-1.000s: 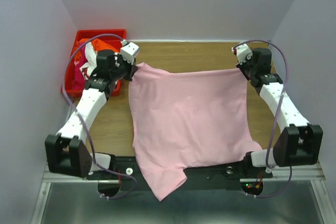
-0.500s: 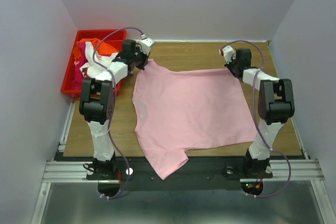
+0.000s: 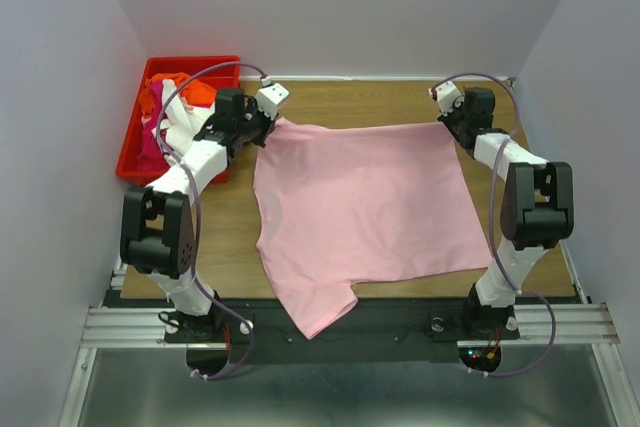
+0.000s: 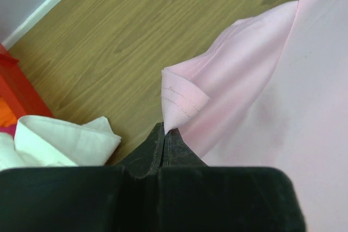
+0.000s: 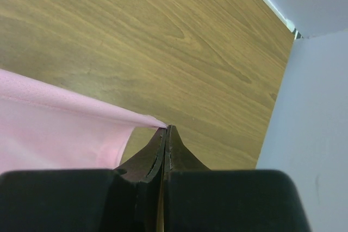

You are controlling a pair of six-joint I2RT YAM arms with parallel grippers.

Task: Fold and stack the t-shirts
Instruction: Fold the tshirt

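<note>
The pink t-shirt (image 3: 360,207) is soft, matt cloth; its hem shows two rows of fine stitching. The table (image 3: 330,97) is smooth wood grain with a low sheen. The bin (image 3: 195,61) is glossy red plastic. The white t-shirt (image 4: 65,139) is matt cloth. On my left gripper (image 4: 163,134) and right gripper (image 5: 167,133), the fingers are matt black and faintly scuffed.

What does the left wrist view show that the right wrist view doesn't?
Left wrist only: the rigid red plastic bin, a crumpled white cloth, and the pink shirt's stitched hem. Right wrist only: the corner where two pale walls meet. Both: the brown wooden table and the light pink cloth t-shirt, pinched by the left end effector or right end effector.
</note>
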